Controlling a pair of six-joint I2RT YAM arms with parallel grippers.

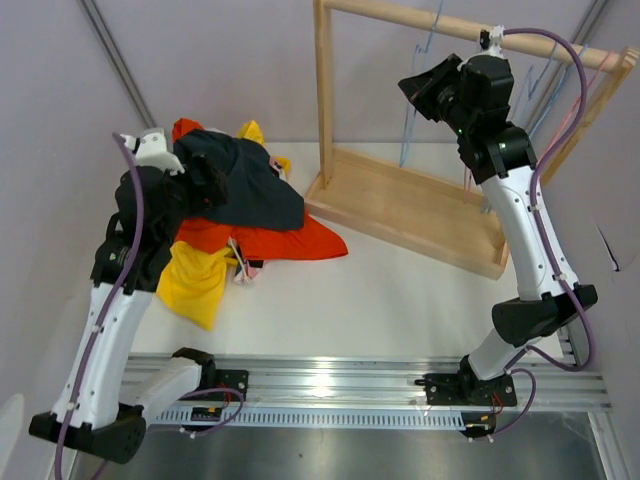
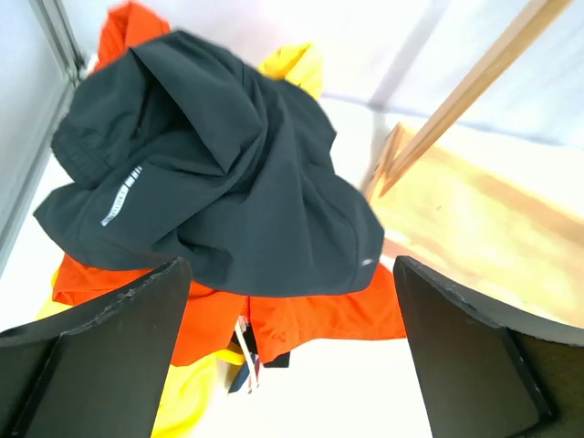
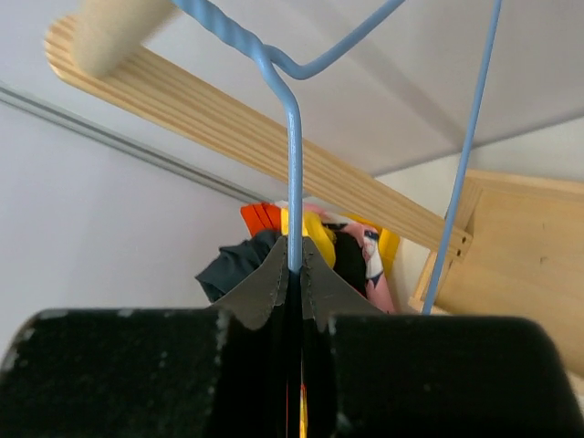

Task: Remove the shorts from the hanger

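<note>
Pale lilac walls close in on a white bench (image 1: 400,300). The top view gives you the layout: the shorts (image 1: 240,215) lie heaped at the far left of it, and the wooden rack (image 1: 400,205) stands just to their right. Your left arm hides part of the heap there. The left wrist view fills that in, with the dark slate grey pair (image 2: 219,173) draped on top, the orange-red pair (image 2: 310,315) spread beneath it and the yellow pair (image 2: 292,68) peeking out behind. The right wrist view best catches the pink printed pair (image 3: 376,265), at the heap's far side. Your left fingers (image 2: 100,356) stand spread wide above the heap, touching nothing. Your right fingers (image 3: 260,287) are pinched together on the straight wire of a blue hanger (image 3: 294,182), which hooks over the rack's rail (image 1: 400,15). A corner of the orange-red pair comes near the rack's base. Bare bench lies between the heap and the near edge, and the left wall runs just beside the heap.
</note>
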